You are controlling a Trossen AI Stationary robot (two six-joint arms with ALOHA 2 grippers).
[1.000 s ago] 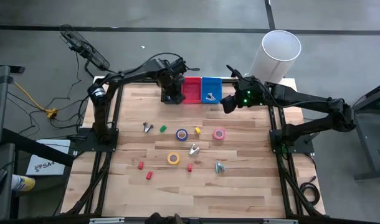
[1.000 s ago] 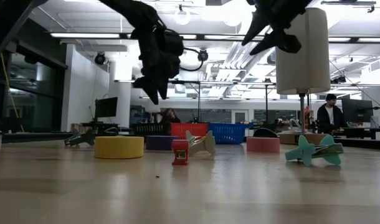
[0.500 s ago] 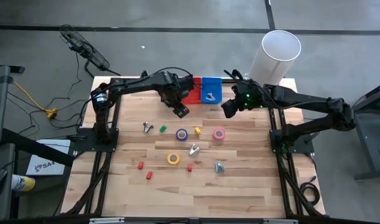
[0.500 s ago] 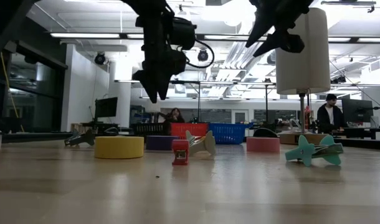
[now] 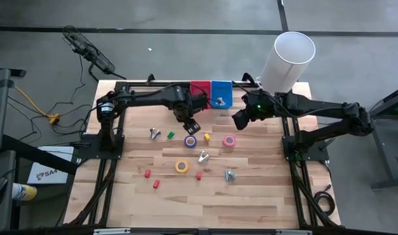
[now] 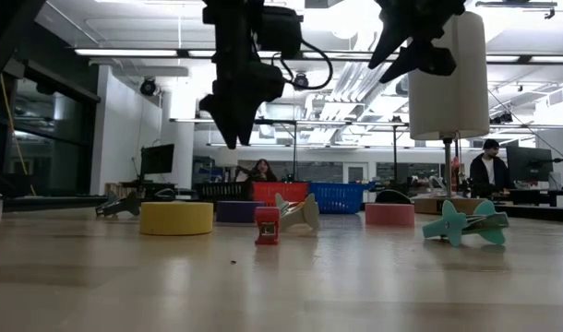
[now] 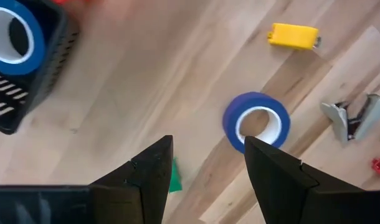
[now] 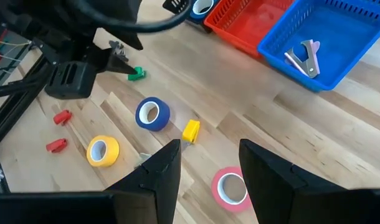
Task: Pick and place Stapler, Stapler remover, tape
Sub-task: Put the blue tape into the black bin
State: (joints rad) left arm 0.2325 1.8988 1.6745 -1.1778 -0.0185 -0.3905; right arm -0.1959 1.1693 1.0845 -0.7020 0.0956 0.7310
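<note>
My left gripper [image 5: 191, 125] hangs open, pointing down, just above and on the far side of a blue tape roll [image 7: 257, 121] that lies flat on the table. A second blue roll [image 7: 12, 37] lies in the black basket. Pink tape [image 5: 229, 140] and yellow tape [image 5: 181, 166] lie flat nearby. Staple removers lie on the table [image 5: 203, 156], [image 5: 229, 174], [image 5: 155, 134], and one [image 8: 305, 56] is in the blue basket. Small block-like staplers, yellow [image 7: 294, 34], green [image 5: 170, 135] and red [image 5: 199, 175], are scattered about. My right gripper [image 5: 239, 119] hovers open, slanting down, near the blue basket.
The black basket [image 7: 28, 93], red basket [image 5: 200, 91] and blue basket [image 5: 221, 93] stand in a row at the table's far edge. A tall white cylinder [image 5: 289, 59] stands at the far right corner. Two more red blocks [image 5: 147, 173], [image 5: 156, 184] lie toward the near left. People show in the room behind [image 6: 489, 171].
My left gripper has swung from above the baskets at the far edge toward the near edge, ending over the blue tape roll on the table, and has turned a little at the wrist. Its fingers stay open. My right gripper has edged slightly toward the near edge.
</note>
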